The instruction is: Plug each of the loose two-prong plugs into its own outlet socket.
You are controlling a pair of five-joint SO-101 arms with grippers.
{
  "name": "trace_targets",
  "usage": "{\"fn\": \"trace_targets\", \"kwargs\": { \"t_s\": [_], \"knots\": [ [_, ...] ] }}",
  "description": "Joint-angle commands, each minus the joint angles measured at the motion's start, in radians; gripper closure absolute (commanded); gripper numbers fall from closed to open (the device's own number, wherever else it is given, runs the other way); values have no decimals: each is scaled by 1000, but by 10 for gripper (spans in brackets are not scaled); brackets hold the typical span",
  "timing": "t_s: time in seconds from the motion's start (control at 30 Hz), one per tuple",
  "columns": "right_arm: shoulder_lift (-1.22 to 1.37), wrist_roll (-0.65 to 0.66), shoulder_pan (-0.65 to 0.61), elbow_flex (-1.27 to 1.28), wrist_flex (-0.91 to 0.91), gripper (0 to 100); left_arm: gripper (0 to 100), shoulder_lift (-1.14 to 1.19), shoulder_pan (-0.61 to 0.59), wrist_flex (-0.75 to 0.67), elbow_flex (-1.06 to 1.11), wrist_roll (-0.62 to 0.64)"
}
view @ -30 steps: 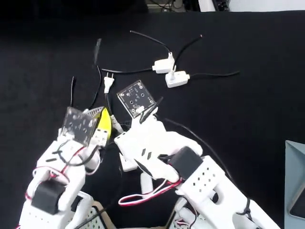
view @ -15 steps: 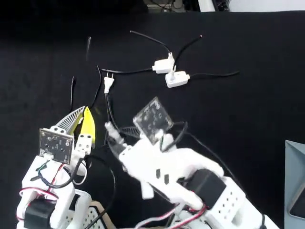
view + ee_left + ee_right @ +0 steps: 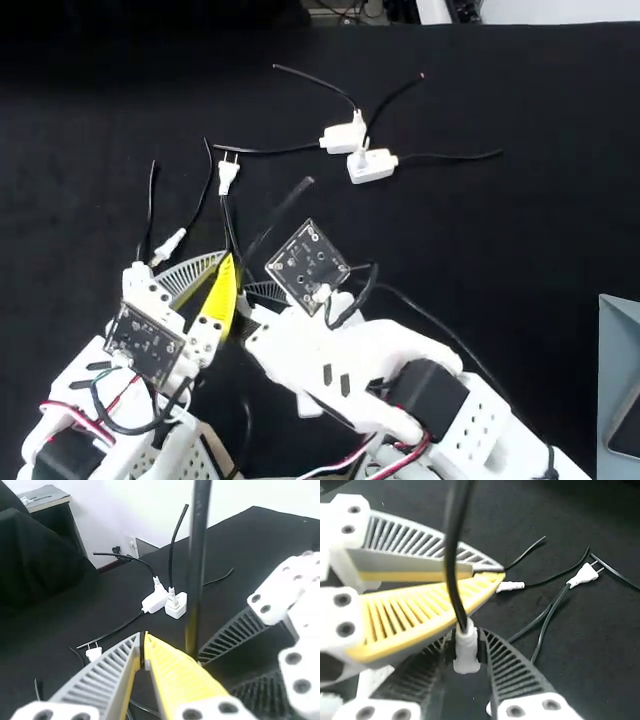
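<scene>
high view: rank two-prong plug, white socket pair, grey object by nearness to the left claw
1. two-prong plug, just ahead of the left claw.
2. white socket pair, farther back and off to the right.
3. grey object, far off at the table's right edge.

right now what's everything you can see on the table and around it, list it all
table cloth: 1, black, under everything
sockets: 2, white, side by side at the far middle, each with a black cord
loose plugs: 2, white with black cords, lying ahead of the left arm
held plug: 1, white, black cord rising from it, in the right tool
container: 1, grey, right edge of the high view, cut off
left tool: 1, grey and yellow fingers, tips together, beside the held plug's cord
right tool: 1, dark fingers, shut on the held plug
</scene>
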Motion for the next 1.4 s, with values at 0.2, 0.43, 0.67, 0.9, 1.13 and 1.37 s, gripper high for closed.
{"fn": "trace_targets", "kwargs": {
  "t_s": [0.2, 0.43, 0.67, 0.9, 1.13, 1.37],
  "knots": [
    [-10, 8, 74, -4, 23, 987, 970, 5, -131, -3, -27, -5],
    [-10, 8, 278, 42, 14, 987, 971, 77, -291, 0, 7, -3],
    [-8, 8, 385, 50, 14, 987, 967, 480, -298, -5, -90, -3],
    [24, 8, 450, 91, -34, 987, 877, 859, -302, -3, -232, 44],
    [182, 29, 575, 113, -147, 987, 759, 1086, -294, -11, -245, 181],
    [236, 44, 700, 68, -143, 987, 755, 1214, -188, -6, -236, 192]
  ]
}}
